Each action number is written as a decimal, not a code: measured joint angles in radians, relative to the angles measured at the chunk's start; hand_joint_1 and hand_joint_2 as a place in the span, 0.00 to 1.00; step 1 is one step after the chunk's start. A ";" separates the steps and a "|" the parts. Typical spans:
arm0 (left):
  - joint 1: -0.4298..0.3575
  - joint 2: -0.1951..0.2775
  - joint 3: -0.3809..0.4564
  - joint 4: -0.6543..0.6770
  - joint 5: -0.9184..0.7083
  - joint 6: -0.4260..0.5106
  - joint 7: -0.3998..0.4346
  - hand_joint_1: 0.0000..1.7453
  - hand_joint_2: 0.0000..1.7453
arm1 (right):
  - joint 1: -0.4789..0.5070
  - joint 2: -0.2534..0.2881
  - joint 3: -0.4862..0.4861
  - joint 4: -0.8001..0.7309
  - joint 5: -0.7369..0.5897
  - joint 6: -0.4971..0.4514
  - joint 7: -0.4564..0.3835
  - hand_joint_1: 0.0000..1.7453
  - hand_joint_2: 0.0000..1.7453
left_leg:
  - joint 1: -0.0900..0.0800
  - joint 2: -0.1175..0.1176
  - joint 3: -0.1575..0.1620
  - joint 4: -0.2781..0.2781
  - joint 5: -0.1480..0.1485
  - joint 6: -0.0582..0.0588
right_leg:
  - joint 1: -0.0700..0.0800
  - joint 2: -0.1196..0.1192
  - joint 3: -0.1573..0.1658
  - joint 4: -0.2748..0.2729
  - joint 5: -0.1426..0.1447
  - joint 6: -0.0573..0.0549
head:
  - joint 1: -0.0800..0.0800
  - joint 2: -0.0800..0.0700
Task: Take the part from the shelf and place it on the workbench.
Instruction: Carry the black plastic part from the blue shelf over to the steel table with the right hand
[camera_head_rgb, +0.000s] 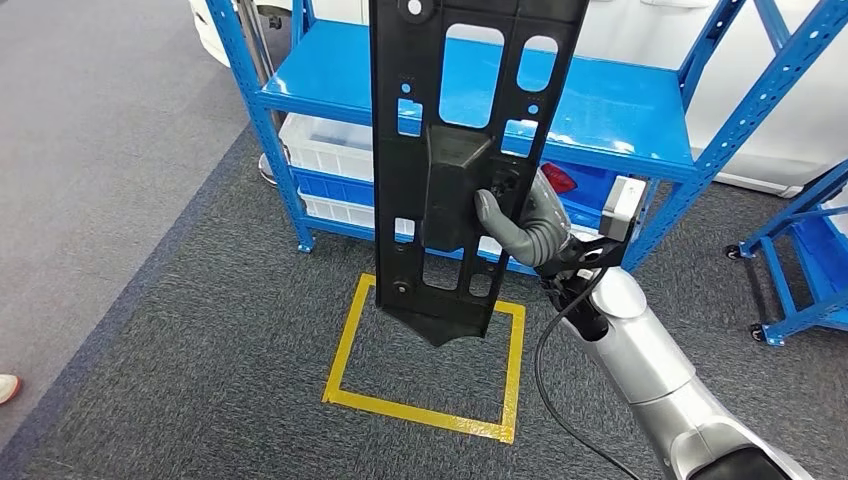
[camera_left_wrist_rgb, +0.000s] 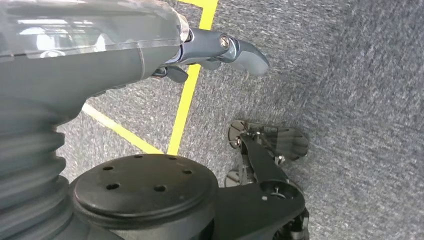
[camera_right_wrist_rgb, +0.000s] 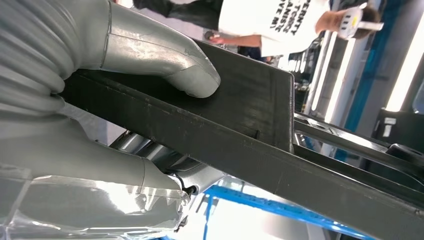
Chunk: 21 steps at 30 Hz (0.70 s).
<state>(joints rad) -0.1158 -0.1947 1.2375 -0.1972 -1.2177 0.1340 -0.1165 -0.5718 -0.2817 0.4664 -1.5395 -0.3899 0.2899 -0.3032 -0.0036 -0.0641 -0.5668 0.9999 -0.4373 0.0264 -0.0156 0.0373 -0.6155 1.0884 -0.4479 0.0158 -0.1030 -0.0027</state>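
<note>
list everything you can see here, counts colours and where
part: one, black, long flat panel with cutouts, held upright in front of the shelf
shelf: one, blue metal frame and blue top deck, straight ahead
bins: white, at least two, stacked on the shelf's lower level
second rack: one, blue, on castors, far right
tape square: one, yellow outline on the grey carpet below the part
shoe tip: one, white and red, at the left edge
person: one, white printed shirt, behind the part in the right wrist view
right hand: grey, grips the part's raised middle block
left hand: grey, hangs over the carpet, holding nothing
</note>
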 joint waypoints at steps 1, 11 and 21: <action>-0.001 0.000 0.000 0.000 0.000 0.000 0.001 0.00 1.00 | 0.000 0.000 -0.002 -0.001 0.000 0.000 0.000 0.97 1.00 | 0.001 -0.007 -0.006 0.003 0.002 -0.004 | 0.001 0.014 0.023 -0.042 0.006 -0.004 | 0.000 0.000; 0.001 -0.001 0.003 0.000 0.003 0.003 0.002 0.00 1.00 | 0.000 -0.013 -0.007 -0.004 0.003 0.012 -0.005 0.97 1.00 | 0.010 0.049 -0.165 0.291 -0.109 -0.049 | 0.005 -0.080 0.041 -0.087 0.004 -0.025 | 0.000 0.000; 0.001 0.000 0.009 0.001 0.003 0.004 0.005 0.00 1.00 | -0.001 -0.012 -0.011 -0.007 0.007 0.018 -0.005 0.97 1.00 | -0.001 0.083 -0.046 0.011 0.028 -0.003 | 0.006 -0.123 0.034 -0.054 -0.027 0.011 | 0.000 0.000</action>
<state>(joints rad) -0.1148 -0.1951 1.2469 -0.1965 -1.2148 0.1384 -0.1117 -0.5730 -0.2938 0.4550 -1.5467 -0.3824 0.3078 -0.3080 -0.0050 0.0193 -0.6129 1.0112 -0.4094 0.0230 -0.0096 -0.0860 -0.5811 1.0348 -0.4754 0.0272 -0.1030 -0.0027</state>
